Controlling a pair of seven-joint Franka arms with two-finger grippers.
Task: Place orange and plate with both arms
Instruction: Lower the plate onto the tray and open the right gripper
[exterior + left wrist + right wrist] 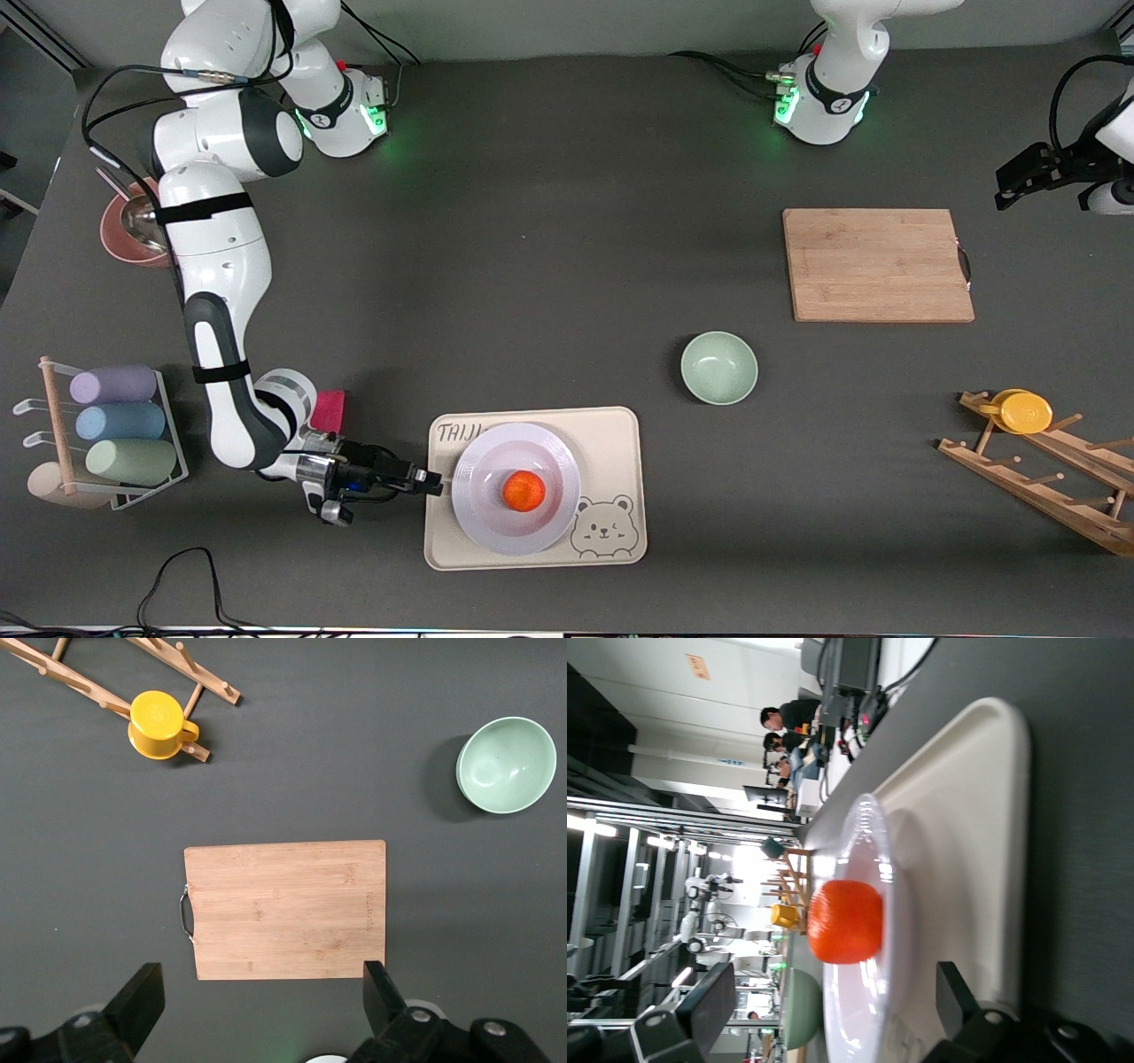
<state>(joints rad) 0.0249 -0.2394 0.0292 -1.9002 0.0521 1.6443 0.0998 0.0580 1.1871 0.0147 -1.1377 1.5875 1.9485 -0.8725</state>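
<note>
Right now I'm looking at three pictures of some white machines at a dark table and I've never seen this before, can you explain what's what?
Two white robot arms stand at a dark table. One picture looks down from above; the others come from cameras on each wrist. The right gripper, fingers open, sits low beside the pale lavender plate, which rests on a cream bear tray with the small orange in it. The left gripper waits open above a wooden cutting board. Also there: a mint-green bowl and a yellow cup on a wooden rack. Nothing is held.

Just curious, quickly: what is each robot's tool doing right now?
Left tool: open, empty, above the bamboo cutting board.
Right tool: open, holding nothing, beside the pale lavender round plate.
</note>
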